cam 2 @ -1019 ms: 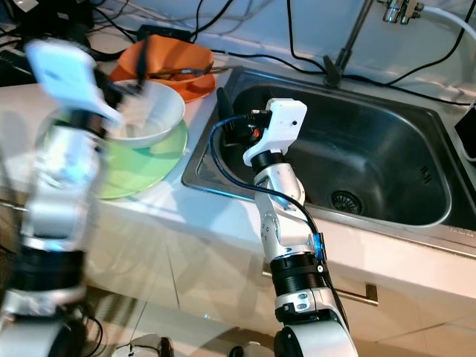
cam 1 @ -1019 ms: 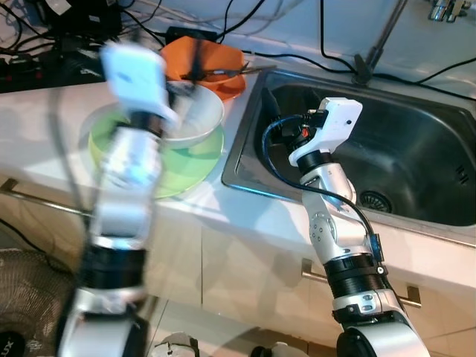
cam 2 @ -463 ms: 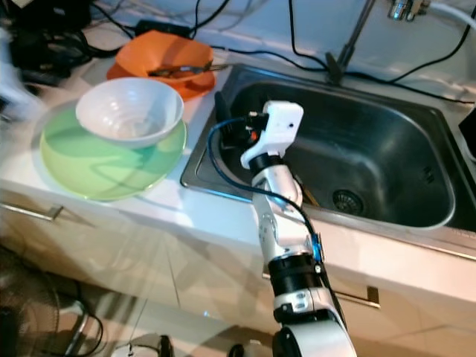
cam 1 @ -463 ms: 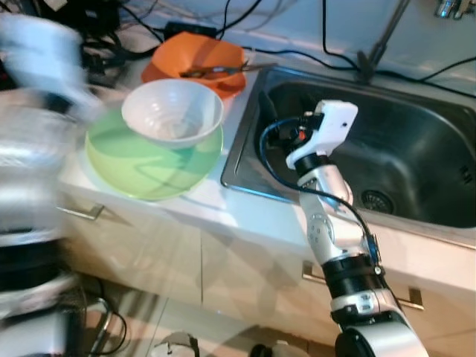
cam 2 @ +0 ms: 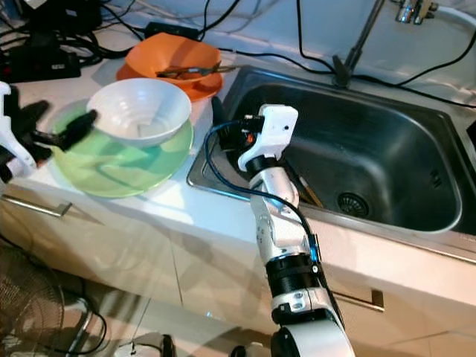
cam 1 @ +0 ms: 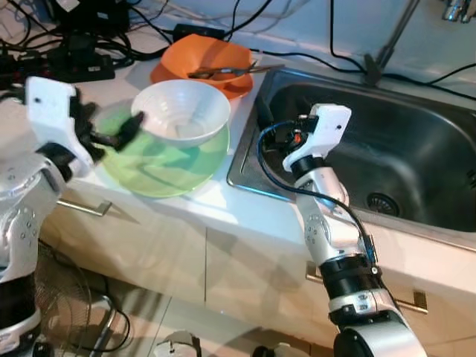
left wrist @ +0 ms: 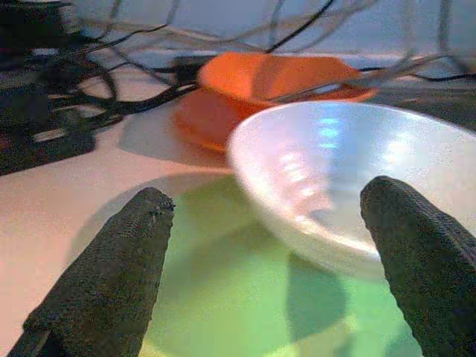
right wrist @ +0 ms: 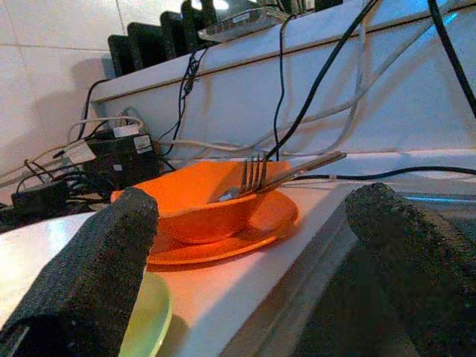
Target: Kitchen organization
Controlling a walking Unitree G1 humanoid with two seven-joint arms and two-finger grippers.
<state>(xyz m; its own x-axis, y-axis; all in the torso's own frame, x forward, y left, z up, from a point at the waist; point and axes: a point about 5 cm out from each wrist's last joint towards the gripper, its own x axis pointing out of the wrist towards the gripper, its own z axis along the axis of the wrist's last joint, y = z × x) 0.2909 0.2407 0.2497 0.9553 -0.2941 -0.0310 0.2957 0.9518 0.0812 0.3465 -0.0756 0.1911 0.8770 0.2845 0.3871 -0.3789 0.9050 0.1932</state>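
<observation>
A white countertop (cam 1: pixel 223 204) carries a green plate (cam 1: pixel 160 160), an orange plate (cam 1: pixel 167 76) and black cables (cam 1: pixel 67 63); a steel sink (cam 1: pixel 416 149) is set into it.

Black cables (cam 1: pixel 245 15) trail along the counter's back edge, running to a black power strip (cam 1: pixel 71 67) near its back left corner. Two metal drawer handles (cam 1: pixel 82 207) line the cabinet front below the counter. A wire fan guard (cam 1: pixel 63 286) stands on the floor beneath.

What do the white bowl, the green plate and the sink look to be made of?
White bowl: probably glazed ceramic or melamine; smooth and glossy with soft highlights.
Green plate: likely plastic; its light, slightly see-through green suggests it.
Sink: stainless steel; grey brushed metal with dull reflections.
</observation>
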